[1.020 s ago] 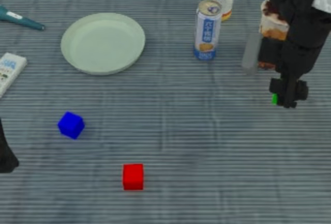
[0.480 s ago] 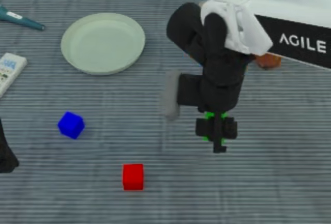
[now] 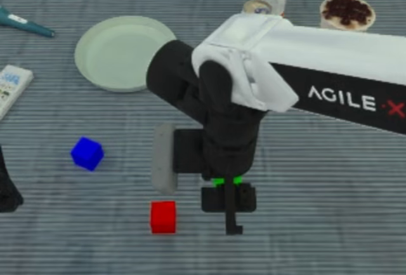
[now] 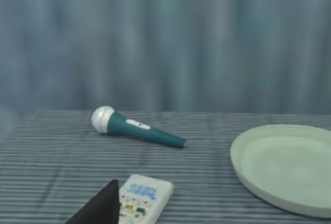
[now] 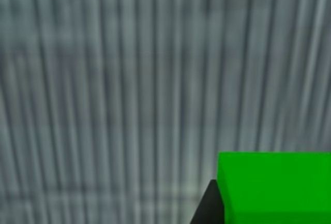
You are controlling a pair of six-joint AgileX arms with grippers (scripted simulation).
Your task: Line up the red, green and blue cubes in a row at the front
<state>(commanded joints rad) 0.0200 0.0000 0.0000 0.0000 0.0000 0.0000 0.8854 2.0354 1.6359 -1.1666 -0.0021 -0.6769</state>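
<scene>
Carried forward from the back, the green cube (image 3: 226, 180) sits clamped in the right tool (image 3: 229, 206), just right of the matte red cube (image 3: 163, 216); blue cube (image 3: 87, 153) far left on ribbed counter (image 3: 317, 224). Left tool parked, partly seen.

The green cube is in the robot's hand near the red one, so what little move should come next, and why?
Probably lower it straight down and let go. The right hand grips the green cube just to the right of the red cube, at about the same depth near the table's front, so setting it there would start the row. The blue cube waits farther left. The left arm stays parked at the left edge.
</scene>
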